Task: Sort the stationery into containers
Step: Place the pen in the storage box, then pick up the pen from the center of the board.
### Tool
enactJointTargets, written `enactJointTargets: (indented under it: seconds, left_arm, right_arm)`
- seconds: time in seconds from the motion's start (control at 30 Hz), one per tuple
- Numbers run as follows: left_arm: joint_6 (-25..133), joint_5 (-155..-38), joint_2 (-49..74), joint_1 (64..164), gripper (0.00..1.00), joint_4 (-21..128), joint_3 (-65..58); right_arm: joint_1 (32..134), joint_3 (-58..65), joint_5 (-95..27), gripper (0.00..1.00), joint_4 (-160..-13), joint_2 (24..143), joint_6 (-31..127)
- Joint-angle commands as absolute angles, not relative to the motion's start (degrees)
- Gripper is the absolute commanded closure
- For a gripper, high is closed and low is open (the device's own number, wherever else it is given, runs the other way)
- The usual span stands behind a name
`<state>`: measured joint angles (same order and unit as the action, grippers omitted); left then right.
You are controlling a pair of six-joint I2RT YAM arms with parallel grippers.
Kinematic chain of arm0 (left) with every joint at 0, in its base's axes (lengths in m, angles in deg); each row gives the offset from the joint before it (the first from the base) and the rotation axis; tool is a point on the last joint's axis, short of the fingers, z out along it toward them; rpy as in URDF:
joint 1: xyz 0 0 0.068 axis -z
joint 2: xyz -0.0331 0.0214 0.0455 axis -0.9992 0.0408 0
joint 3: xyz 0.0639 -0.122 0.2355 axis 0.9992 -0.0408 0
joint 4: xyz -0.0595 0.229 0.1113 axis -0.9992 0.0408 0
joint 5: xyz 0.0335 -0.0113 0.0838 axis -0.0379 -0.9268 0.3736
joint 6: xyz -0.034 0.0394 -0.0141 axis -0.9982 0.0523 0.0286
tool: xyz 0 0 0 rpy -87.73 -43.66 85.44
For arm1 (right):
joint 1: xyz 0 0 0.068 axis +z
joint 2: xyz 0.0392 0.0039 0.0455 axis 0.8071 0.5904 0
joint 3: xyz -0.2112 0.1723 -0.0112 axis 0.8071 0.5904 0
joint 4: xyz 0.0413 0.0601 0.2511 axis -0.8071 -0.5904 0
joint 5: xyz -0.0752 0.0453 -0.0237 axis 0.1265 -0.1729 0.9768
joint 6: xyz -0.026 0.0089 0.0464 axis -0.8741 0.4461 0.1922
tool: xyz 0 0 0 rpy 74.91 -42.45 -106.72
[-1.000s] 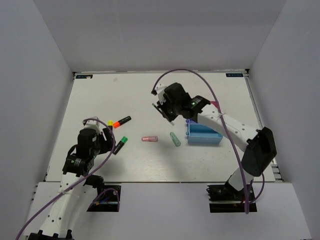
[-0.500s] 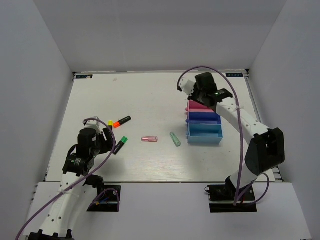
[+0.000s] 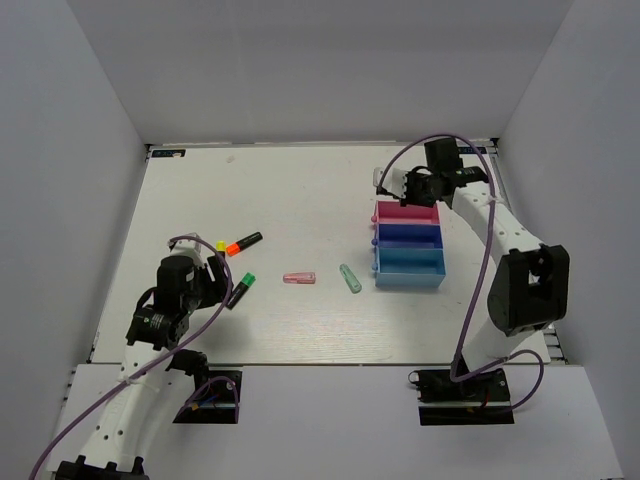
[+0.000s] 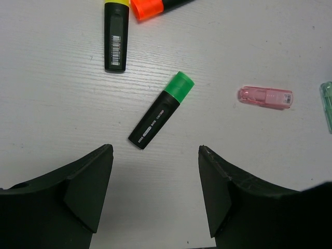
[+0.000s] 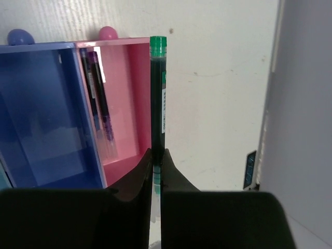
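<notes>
My right gripper [image 5: 157, 153] is shut on a thin dark pen with a green cap [image 5: 158, 88]. It holds the pen over the far rim of the magenta-pink container [image 5: 124, 114], where a purple pen [image 5: 101, 111] lies. In the top view this gripper [image 3: 398, 186] hangs just behind the row of pink [image 3: 405, 212], dark blue [image 3: 407, 234] and light blue [image 3: 410, 266] containers. My left gripper [image 4: 154, 151] is open above the table, just short of a green-black marker [image 4: 161, 110]. Yellow-black [image 4: 115, 36] and orange-black [image 4: 150, 6] markers and pink [image 4: 265, 97] and pale green [image 4: 327, 104] correction tapes lie beyond it.
In the top view the markers and correction tapes lie spread across the table's middle: orange-black [image 3: 244, 241], green-black [image 3: 242, 285], pink [image 3: 299, 277], pale green [image 3: 350, 278]. The table's back edge rail runs some way behind the held pen. White walls enclose the table.
My right arm has swung from the table's middle to the far right, carrying the pen to the pink container's far edge. The left arm has not moved.
</notes>
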<state>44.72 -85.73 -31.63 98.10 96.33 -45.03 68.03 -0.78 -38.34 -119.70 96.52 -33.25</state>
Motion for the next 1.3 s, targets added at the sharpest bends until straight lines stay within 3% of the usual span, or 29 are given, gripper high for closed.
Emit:
enactJointTargets:
  seconds: [0.0, 0.13, 0.33, 0.4, 0.43, 0.7, 0.8, 0.97, 1.0, 1.03, 1.07, 1.1, 1.17, 1.2, 1.27]
  left_arm:
    - [45.1, -86.3, -31.5, 97.8, 0.23, 95.6, -45.2]
    - [45.1, -86.7, -31.0, 97.8, 0.23, 95.5, -45.3]
    - [45.1, -86.7, -30.4, 97.8, 0.23, 95.5, -45.2]
    - [45.1, -86.7, -30.3, 97.7, 0.23, 95.4, -45.2]
    - [45.1, -86.7, -30.1, 97.9, 0.23, 95.6, -45.2]
    - [45.0, -86.6, -29.1, 97.8, 0.23, 95.2, -45.1]
    - [45.1, -86.5, -28.9, 97.8, 0.23, 95.1, -45.2]
    - [45.5, -85.6, -28.2, 97.9, 0.23, 94.7, -45.0]
    - [45.5, -85.2, -28.0, 97.8, 0.23, 94.7, -44.9]
    - [45.5, -84.8, -27.5, 97.5, 0.23, 94.4, -44.9]
    - [45.9, -84.6, -27.2, 97.2, 0.24, 94.1, -44.9]
    - [46.2, -84.6, -26.2, 96.5, 0.27, 93.5, -44.7]
    - [46.3, -85.6, -24.3, 95.0, 0.32, 93.0, -44.0]
    - [46.7, -86.5, -21.9, 94.3, 0.38, 93.0, -43.7]
    - [47.6, -86.7, -16.2, 93.6, 0.42, 93.1, -41.9]
  right_arm:
    - [66.5, -3.5, -44.8, 1.0, -125.0, 98.5, -40.1]
    - [66.0, 1.7, -43.7, 1.0, -119.2, 98.8, -41.3]
    - [65.1, -0.2, -43.0, 1.0, -120.7, 101.8, -41.3]
    - [65.0, -0.5, -43.1, 0.9, -122.1, 102.6, -41.9]
    - [65.0, -0.8, -43.2, 0.8, -122.5, 102.8, -42.0]
    - [64.3, -1.0, -44.4, 0.54, -123.5, 103.2, -40.7]
    - [64.0, -1.2, -45.2, 0.54, -123.5, 102.8, -39.9]
    - [63.4, -1.3, -46.7, 0.54, -123.4, 101.9, -38.4]
    - [63.2, -1.6, -47.0, 0.58, -123.4, 101.8, -37.6]
    - [63.4, -2.0, -47.2, 0.69, -123.3, 101.1, -35.6]
    - [63.2, -2.4, -47.9, 0.91, -123.6, 101.0, -34.1]
    - [63.2, -3.9, -48.7, 1.0, -123.4, 100.4, -25.4]
    - [63.4, -4.5, -46.6, 1.0, -117.6, 97.3, -12.4]
    - [63.7, -4.6, -42.4, 1.0, -116.0, 96.5, 2.5]
    - [63.0, -5.4, -43.9, 1.0, -120.2, 92.7, 14.7]
